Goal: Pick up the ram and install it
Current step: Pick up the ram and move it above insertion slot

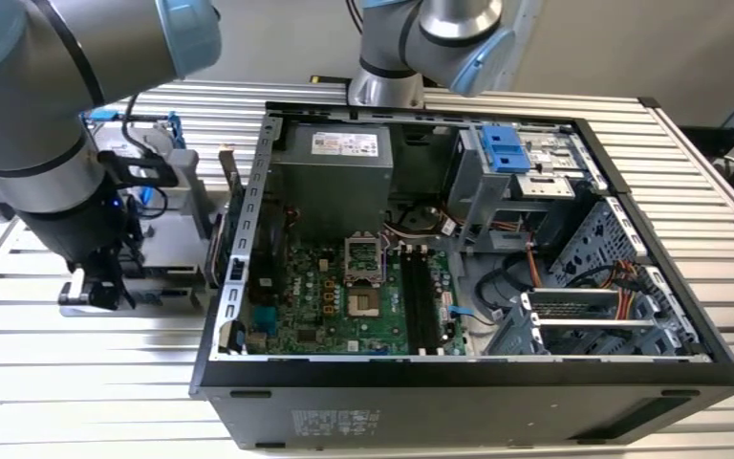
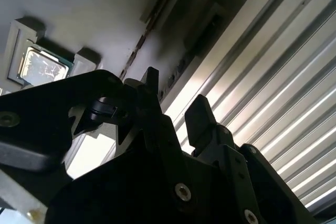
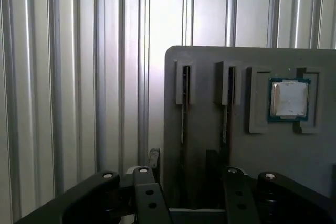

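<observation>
The pincer (image 3: 181,157) points straight down at the exterior view's left, hung from the arm (image 1: 35,143), whose thick grey forearm drops steeply from the upper corner with the wrist turned under it. Its fingers (image 3: 153,160) stand a wide gap apart and hold nothing. In both wrist views that gap lines up with the ram (image 3: 184,109), which stands on its edge in a slot of the grey holder (image 3: 262,150). Whether the pads touch the board I cannot tell, since the black finger bodies hide the lower end of the slot.

Just beside it a second stick (image 3: 229,103) stands in the neighbouring slot. Beyond that a processor chip (image 3: 288,98) lies flat in its own recess. Both sticks show as thin dark edges, with their chips hard to make out.

The holder rests on the ribbed metal tabletop (image 1: 87,382), just beside the open computer case (image 1: 469,392). From across the room the pincer (image 1: 93,285) hides much of the holder.

Inside the case, the long black memory slots (image 1: 420,296) run along the green board, and no stick stands in them. The far corner of the case is crowded with cables and drive cages. Behind it rises the base of another arm (image 1: 393,57), cut off at the top.
</observation>
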